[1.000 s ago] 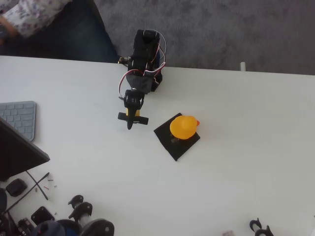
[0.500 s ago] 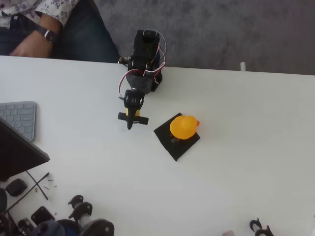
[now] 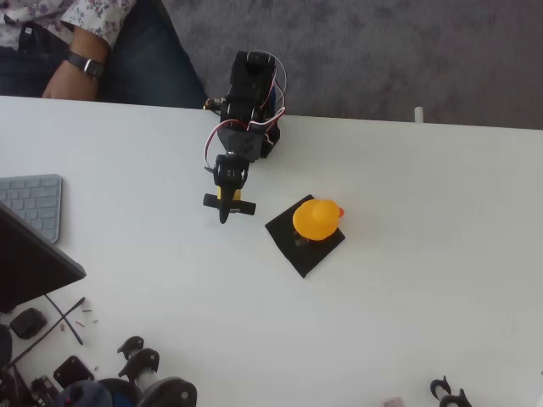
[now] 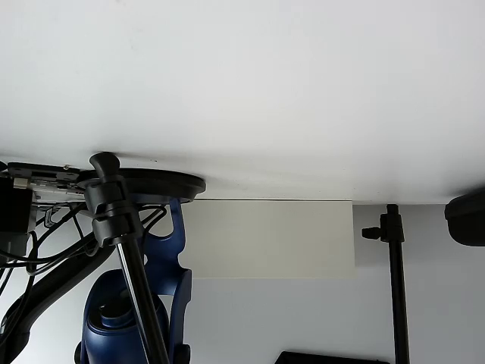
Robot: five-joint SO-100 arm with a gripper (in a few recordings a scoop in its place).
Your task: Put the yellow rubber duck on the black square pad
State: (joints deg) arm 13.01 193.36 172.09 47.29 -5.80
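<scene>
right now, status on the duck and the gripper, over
Gripper off to the left of the pad in the overhead view, holding nothing, jaw state unclear. Yellow rubber duck sitting on black square pad. Nothing between them.

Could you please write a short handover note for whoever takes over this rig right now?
Gripper: in the overhead view it sits over bare table to the left of the pad, apart from the duck and holding nothing; whether the jaws are open or shut cannot be told.
Yellow rubber duck: sitting on the black square pad, towards its upper right part, beak pointing right past the pad's edge.
Done: the duck is on the pad and released.
Left: nothing of the placement, as far as can be judged; perhaps only parking the arm.
A person's arm is at the top left, beyond the table edge.
</scene>
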